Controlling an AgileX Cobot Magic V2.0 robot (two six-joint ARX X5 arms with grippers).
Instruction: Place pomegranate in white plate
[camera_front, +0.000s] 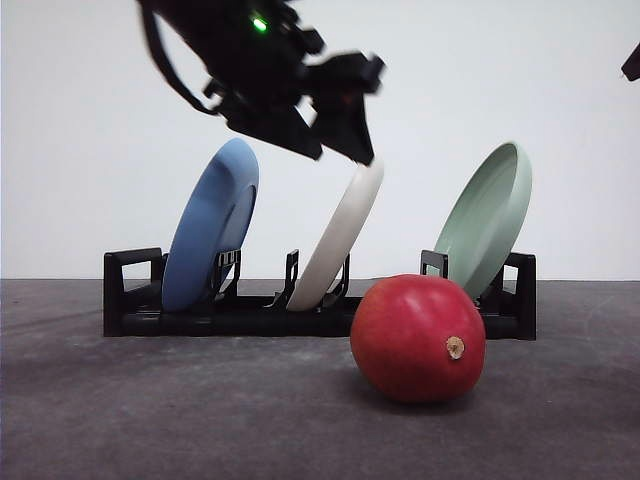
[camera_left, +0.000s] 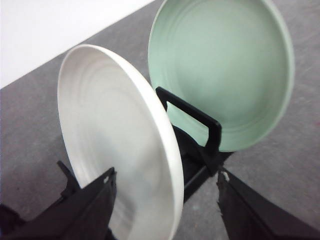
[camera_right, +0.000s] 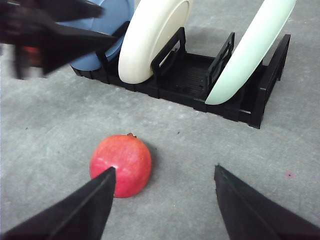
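The pomegranate (camera_front: 418, 338) is sitting nearest the camera on the grey table (camera_front: 150, 410), its tan stem nub facing forward, just in front of the black rack (camera_front: 130, 300). In the right wrist view, the right gripper (camera_right: 162, 200) is hanging over the table with its jaws spread wide and empty, the fruit lying close by one fingertip. Behind the fruit, the rack is holding three plates on edge, all leaning: the blue plate (camera_front: 208, 225), the white plate (camera_front: 338, 240) in the middle slot and the pale green plate (camera_front: 485, 215). Above, the left gripper (camera_left: 165, 187) is hovering at the white plate's upper rim, jaws wide, not yet around the rim.
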